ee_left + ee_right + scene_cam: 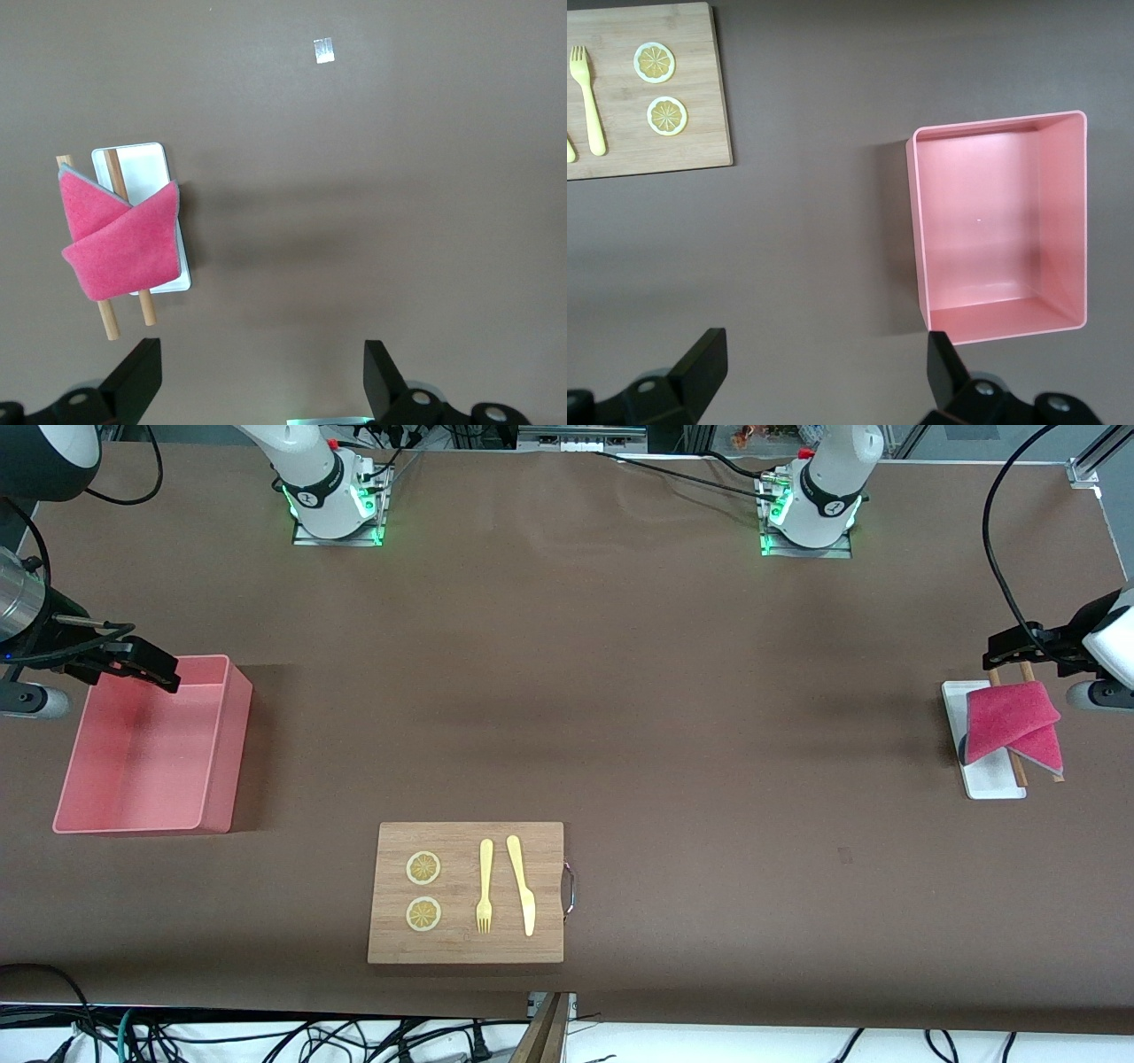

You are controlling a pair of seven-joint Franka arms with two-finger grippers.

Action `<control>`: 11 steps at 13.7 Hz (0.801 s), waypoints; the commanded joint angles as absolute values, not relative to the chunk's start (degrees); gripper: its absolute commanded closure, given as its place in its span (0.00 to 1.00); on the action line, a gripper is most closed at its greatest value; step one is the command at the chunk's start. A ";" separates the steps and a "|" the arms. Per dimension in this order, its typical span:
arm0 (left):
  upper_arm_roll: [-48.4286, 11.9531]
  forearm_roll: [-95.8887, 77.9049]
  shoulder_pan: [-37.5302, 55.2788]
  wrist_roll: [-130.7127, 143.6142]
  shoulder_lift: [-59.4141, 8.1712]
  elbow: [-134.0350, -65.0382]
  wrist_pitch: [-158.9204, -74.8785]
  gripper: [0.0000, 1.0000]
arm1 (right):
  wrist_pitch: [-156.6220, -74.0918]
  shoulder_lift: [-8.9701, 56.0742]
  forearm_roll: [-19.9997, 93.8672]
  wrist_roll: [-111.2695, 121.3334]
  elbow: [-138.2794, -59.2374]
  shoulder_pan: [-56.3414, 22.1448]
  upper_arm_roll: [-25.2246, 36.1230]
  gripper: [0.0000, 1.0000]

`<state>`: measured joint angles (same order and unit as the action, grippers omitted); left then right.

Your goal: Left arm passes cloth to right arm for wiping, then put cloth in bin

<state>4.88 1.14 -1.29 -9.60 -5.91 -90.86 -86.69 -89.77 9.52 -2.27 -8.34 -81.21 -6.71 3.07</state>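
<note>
The magenta cloth [1010,724] lies folded on a small white tray [990,784] at the left arm's end of the table, draped over two wooden sticks [1021,766]. My left gripper [997,654] hovers high above the table beside the tray, open and holding nothing. In the left wrist view the cloth [120,239] is off to one side of the open left gripper [263,381]. The salmon-pink bin [226,753] stands at the right arm's end, with nothing in it. My right gripper [151,666] hangs open over the bin's rim. The bin [919,230] shows beside the open right gripper [824,372].
A wooden board [465,948] lies near the table's front edge, between the two ends. On it are two lemon slices [423,868], a yellow fork [485,886] and a yellow knife [523,886]. A small patch of tape [324,51] is stuck to the brown table.
</note>
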 commanded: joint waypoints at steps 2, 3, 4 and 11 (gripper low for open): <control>5.01 -0.44 -1.84 -9.58 -3.86 -92.11 -86.66 0.00 | -89.21 10.11 -2.64 -8.44 -79.80 -6.33 2.72 0.00; 4.92 -0.35 -1.85 -9.32 -3.87 -92.20 -86.66 0.00 | -89.21 10.11 -2.64 -8.44 -79.80 -6.33 2.72 0.00; 4.83 -0.44 -1.85 -9.40 -3.78 -92.28 -86.57 0.00 | -89.21 10.11 -2.64 -8.44 -79.80 -6.33 2.72 0.00; 5.01 -0.44 -2.02 -9.49 -3.78 -92.02 -86.31 0.00 | -89.21 10.11 -2.64 -8.44 -79.80 -6.24 2.81 0.00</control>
